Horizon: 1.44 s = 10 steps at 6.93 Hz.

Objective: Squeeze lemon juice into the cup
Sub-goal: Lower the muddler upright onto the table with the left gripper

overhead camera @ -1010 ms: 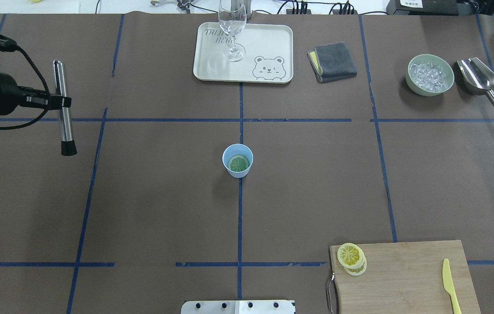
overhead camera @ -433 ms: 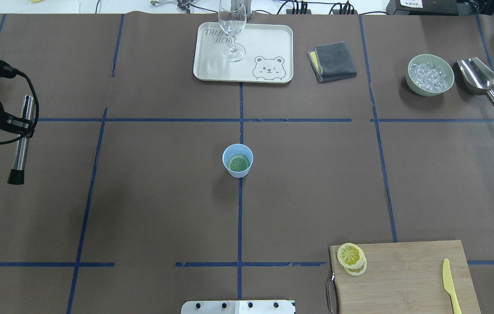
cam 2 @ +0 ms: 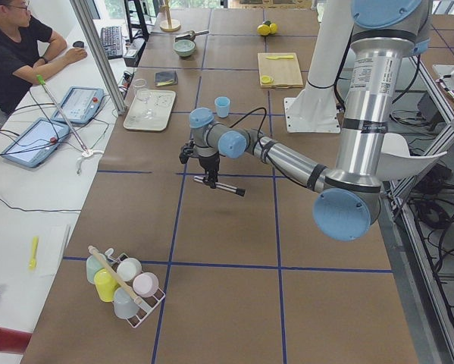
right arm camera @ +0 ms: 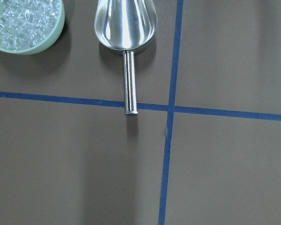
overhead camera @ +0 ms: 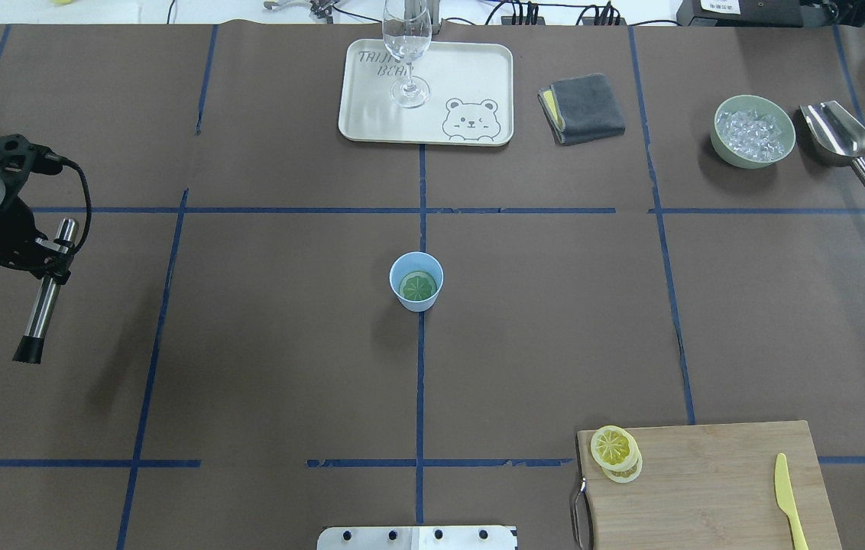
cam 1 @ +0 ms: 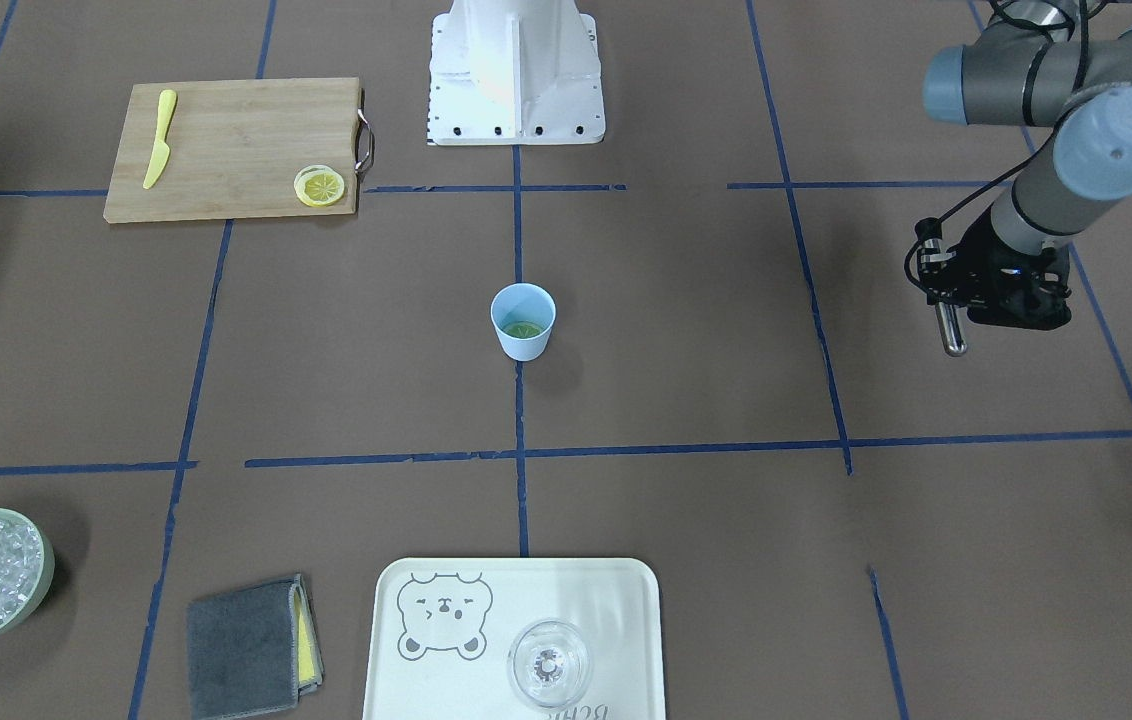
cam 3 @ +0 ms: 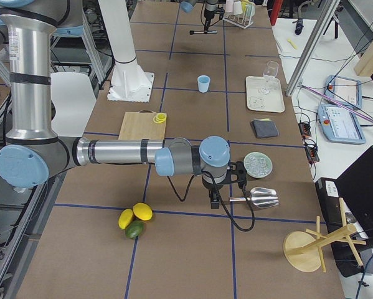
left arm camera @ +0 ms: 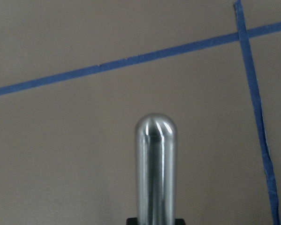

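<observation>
The light-blue cup (overhead camera: 416,294) stands upright at the table's middle, also in the front view (cam 1: 523,340). A greenish round slice (overhead camera: 417,286) lies flat in its bottom. Two yellow lemon slices (overhead camera: 615,451) lie overlapped on the far left corner of the wooden cutting board (overhead camera: 707,481). My left gripper (overhead camera: 50,252) is far left of the cup, shut on a steel muddler (overhead camera: 41,313) with a black tip, held tilted above the table (cam 1: 948,330). My right gripper (cam 3: 214,202) shows only in the exterior right view, near the scoop; it is open.
A yellow plastic knife (overhead camera: 790,500) lies on the board. A tray (overhead camera: 471,69) with a clear glass (overhead camera: 406,46), a grey cloth (overhead camera: 581,107), a green bowl of ice (overhead camera: 752,131) and a steel scoop (overhead camera: 845,145) line the far side.
My left arm has carried the muddler left and toward the robot's side, and the muddler has tilted. The cup and the slices have not moved.
</observation>
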Each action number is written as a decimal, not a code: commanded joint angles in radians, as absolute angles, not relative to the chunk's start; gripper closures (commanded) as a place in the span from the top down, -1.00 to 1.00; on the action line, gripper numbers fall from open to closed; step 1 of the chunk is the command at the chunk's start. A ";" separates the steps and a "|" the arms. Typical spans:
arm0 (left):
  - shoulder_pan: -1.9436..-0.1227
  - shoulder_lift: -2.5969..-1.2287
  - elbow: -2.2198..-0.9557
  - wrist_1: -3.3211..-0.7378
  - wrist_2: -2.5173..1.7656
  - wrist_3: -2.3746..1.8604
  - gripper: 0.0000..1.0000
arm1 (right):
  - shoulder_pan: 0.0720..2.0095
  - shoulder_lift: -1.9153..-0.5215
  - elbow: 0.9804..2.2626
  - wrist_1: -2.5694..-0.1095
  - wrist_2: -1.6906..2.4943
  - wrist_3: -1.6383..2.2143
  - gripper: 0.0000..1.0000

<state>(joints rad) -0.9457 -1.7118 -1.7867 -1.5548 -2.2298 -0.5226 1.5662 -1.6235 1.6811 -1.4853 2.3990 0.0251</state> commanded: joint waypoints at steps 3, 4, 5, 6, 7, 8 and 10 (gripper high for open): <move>-0.950 -1.735 -1.666 -1.555 -2.306 -0.520 -1.00 | 1.568 -1.621 1.697 -1.483 2.399 0.026 1.00; -0.948 -1.733 -1.651 -1.557 -2.304 -0.519 -1.00 | 1.568 -1.621 1.697 -1.485 2.399 0.026 1.00; -0.951 -1.732 -1.629 -1.572 -2.301 -0.517 -1.00 | 1.568 -1.623 1.698 -1.483 2.398 0.026 1.00; -0.954 -1.730 -1.599 -1.598 -2.299 -0.515 -1.00 | 1.568 -1.623 1.698 -1.483 2.399 0.026 1.00; -0.959 -1.730 -1.580 -1.609 -2.295 -0.518 -1.00 | 1.568 -1.623 1.698 -1.485 2.399 0.026 1.00; -0.962 -1.730 -1.565 -1.611 -2.269 -0.523 -1.00 | 1.568 -1.623 1.698 -1.485 2.399 0.026 1.00; -0.972 -1.730 -1.563 -1.611 -2.261 -0.519 0.98 | 1.568 -1.623 1.698 -1.485 2.399 0.026 1.00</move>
<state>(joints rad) -0.9666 -1.7304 -1.5656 -1.6098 -2.2672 -0.5214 1.5677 -1.6229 1.6981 -1.4848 2.3984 0.0261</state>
